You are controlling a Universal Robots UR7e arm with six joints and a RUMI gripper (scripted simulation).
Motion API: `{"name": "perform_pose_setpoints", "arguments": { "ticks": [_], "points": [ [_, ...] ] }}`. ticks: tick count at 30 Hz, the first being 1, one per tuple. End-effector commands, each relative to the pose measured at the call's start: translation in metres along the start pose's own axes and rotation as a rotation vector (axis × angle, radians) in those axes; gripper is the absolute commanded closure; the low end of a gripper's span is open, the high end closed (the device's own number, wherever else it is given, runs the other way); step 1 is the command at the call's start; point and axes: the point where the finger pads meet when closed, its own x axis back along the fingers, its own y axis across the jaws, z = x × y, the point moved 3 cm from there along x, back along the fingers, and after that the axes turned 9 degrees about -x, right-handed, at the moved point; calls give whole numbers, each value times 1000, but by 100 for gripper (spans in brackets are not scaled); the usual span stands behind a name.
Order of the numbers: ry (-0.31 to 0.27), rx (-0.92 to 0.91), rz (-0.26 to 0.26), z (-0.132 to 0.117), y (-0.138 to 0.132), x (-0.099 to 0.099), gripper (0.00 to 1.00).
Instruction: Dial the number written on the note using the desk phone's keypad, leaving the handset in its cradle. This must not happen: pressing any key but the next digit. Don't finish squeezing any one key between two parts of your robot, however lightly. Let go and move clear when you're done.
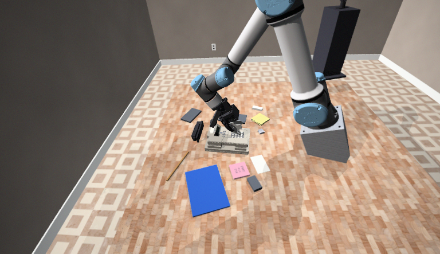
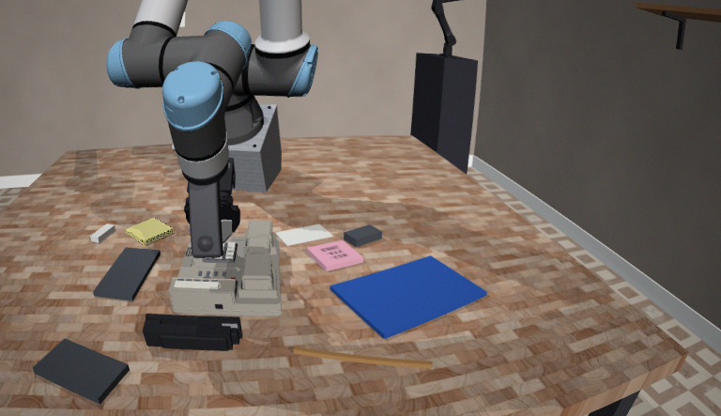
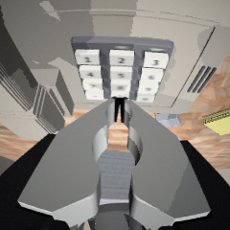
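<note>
The beige desk phone (image 1: 212, 147) (image 2: 196, 300) (image 3: 53, 29) lies on the table with its beige handset (image 1: 227, 141) (image 2: 257, 262) in the cradle. Its keypad (image 2: 230, 251) (image 3: 121, 75) has white keys on a dark panel; 1 to 6 read clearly, the lower keys are blurred. My gripper (image 1: 240, 133) (image 3: 120, 99) is shut and empty, its tips together at the keypad's lower middle, just below the 8 key in the wrist view. The tips hide the bottom middle key; contact cannot be told. The pink note (image 1: 239, 170) (image 2: 334, 254) bears printed digits, too small to read surely.
A black object (image 1: 197, 131) (image 2: 191, 331) stands beside the phone. A blue panel (image 1: 207, 191) (image 2: 409, 294), a wooden stick (image 1: 177, 165) (image 2: 361, 357), a white sheet (image 1: 259, 164) (image 2: 303, 235), a yellow pad (image 1: 260, 119) (image 2: 149, 230) and dark blocks lie around.
</note>
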Motion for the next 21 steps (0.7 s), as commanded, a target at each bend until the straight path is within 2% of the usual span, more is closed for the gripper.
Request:
{"name": "perform_pose_setpoints", "arguments": {
  "ticks": [1, 21],
  "points": [
    [1, 0, 0, 1, 0, 0, 100],
    [1, 0, 0, 2, 0, -2, 100]
  ]
}}
